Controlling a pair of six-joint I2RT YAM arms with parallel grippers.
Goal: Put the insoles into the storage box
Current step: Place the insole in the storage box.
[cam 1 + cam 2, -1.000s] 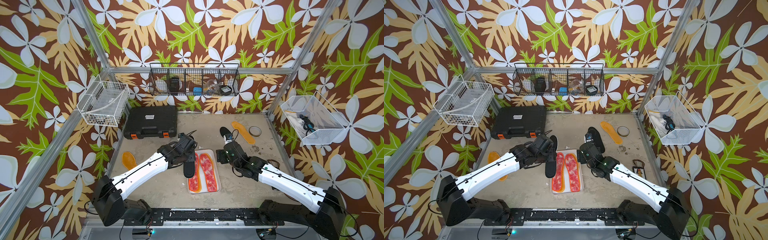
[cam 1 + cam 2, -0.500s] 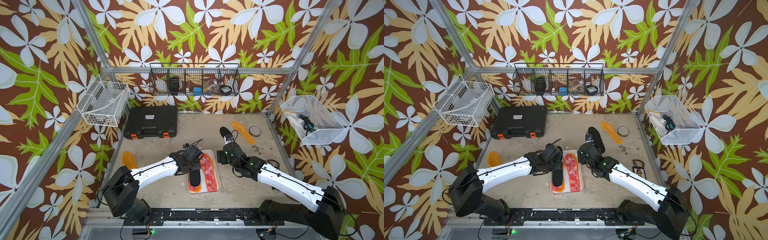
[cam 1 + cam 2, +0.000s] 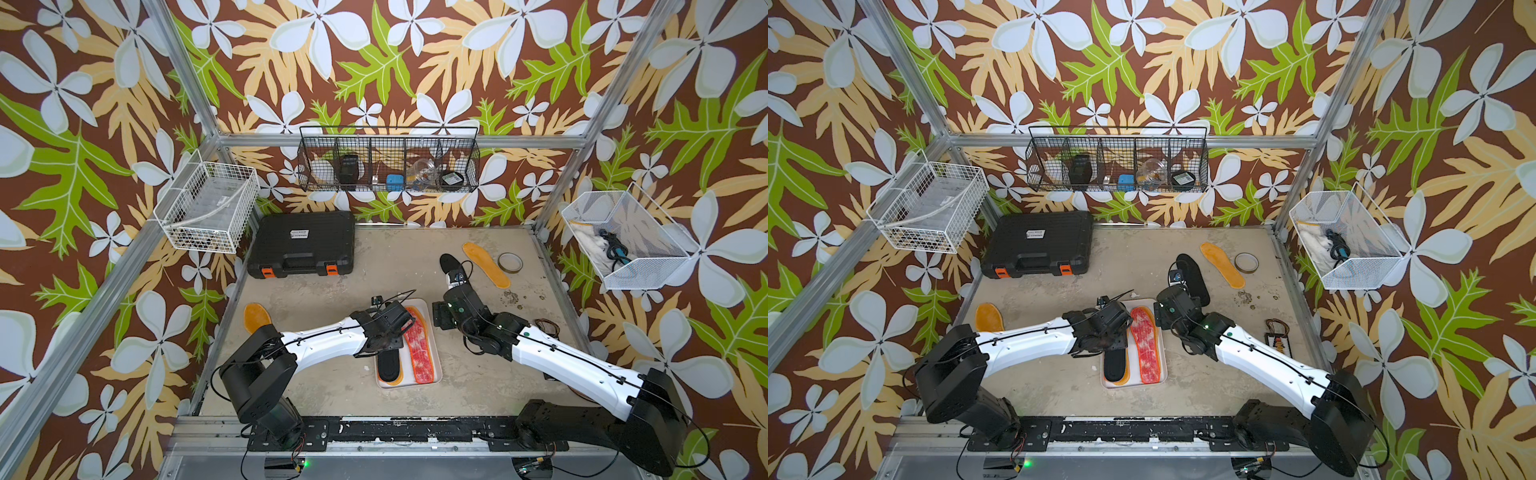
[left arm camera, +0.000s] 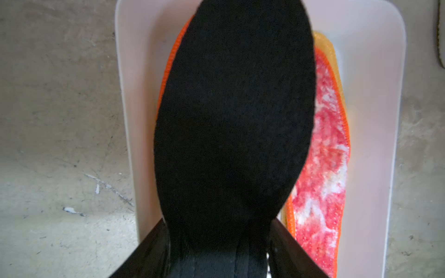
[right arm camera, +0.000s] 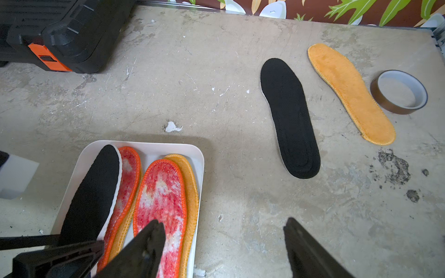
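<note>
The left gripper pinches the middle of a black insole, now over the storage box's left half, beside a red-white insole. A second ago it hung at the box's left rim. Its long axis follows the box's length, broad end away from the fingers. The right gripper gapes empty. The black case's label looks unreadable.

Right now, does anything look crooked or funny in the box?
Yes: the black insole lies tilted in the storage box, propped over a red-white insole, its middle pinched in the left gripper.
</note>
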